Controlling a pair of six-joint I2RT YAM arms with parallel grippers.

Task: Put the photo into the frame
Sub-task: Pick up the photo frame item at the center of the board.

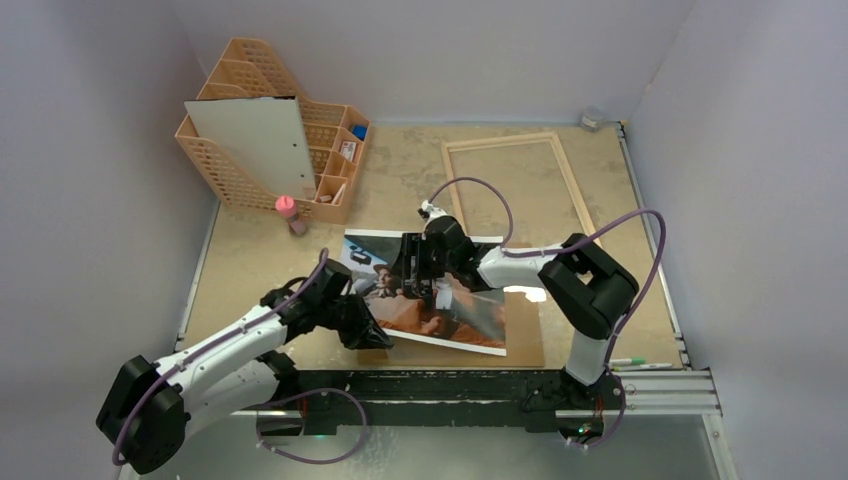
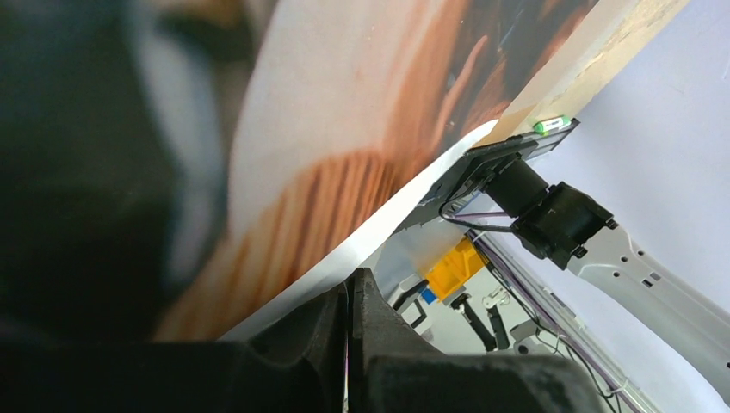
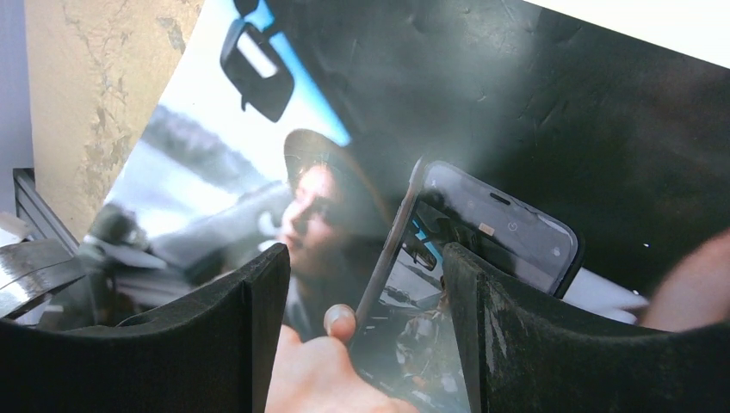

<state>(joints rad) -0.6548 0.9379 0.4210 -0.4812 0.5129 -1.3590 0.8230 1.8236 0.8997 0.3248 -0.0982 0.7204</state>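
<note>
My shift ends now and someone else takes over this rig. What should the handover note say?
Left gripper: shut on the photo at its near left corner, with that edge lifted.
Right gripper: open, poised over the photo's middle.
The frame lies empty at the far right of the table, apart from the photo.
Done: photo gripped.
Left: carry it to the frame and lay it in.

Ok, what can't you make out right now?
Left end effector: shut, but its fingers cover whether the photo is pinched, left wrist view.
Right end effector: touching the photo or hovering, unclear; its wrist blocks the top view.
Brown board: mostly under the photo, top view.
Frame: pane not discernible, top view.
</note>
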